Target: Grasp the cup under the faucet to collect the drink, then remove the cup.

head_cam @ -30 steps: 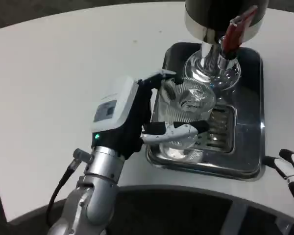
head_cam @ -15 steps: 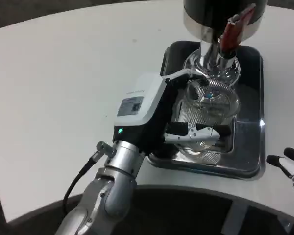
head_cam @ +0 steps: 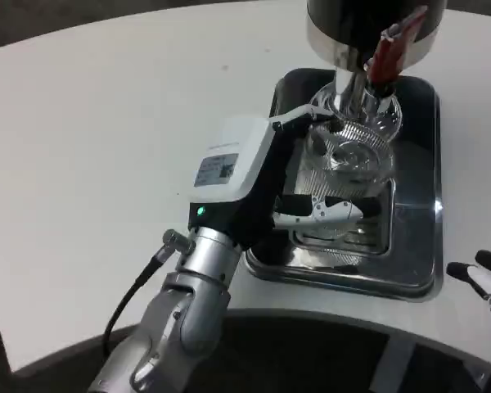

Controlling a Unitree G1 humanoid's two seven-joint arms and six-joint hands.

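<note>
Holding one clear ribbed cup [head_cam: 344, 176] beneath the faucet [head_cam: 367, 82], the left hand [head_cam: 266, 184] is wrapping its fingers [head_cam: 323, 211] around the cup's side.

Head view: the single cup is standing upright, long axis vertical and mouth facing up, over the metal drip tray [head_cam: 421, 246] just below the one silver faucet with its red lever [head_cam: 390, 51]. The one dispenser [head_cam: 368, 20] is rising at the tray's far end on the white table [head_cam: 106, 123]. The right hand [head_cam: 484, 282] is resting at the lower right edge, well apart from the tray; its fingers are spread.
</note>
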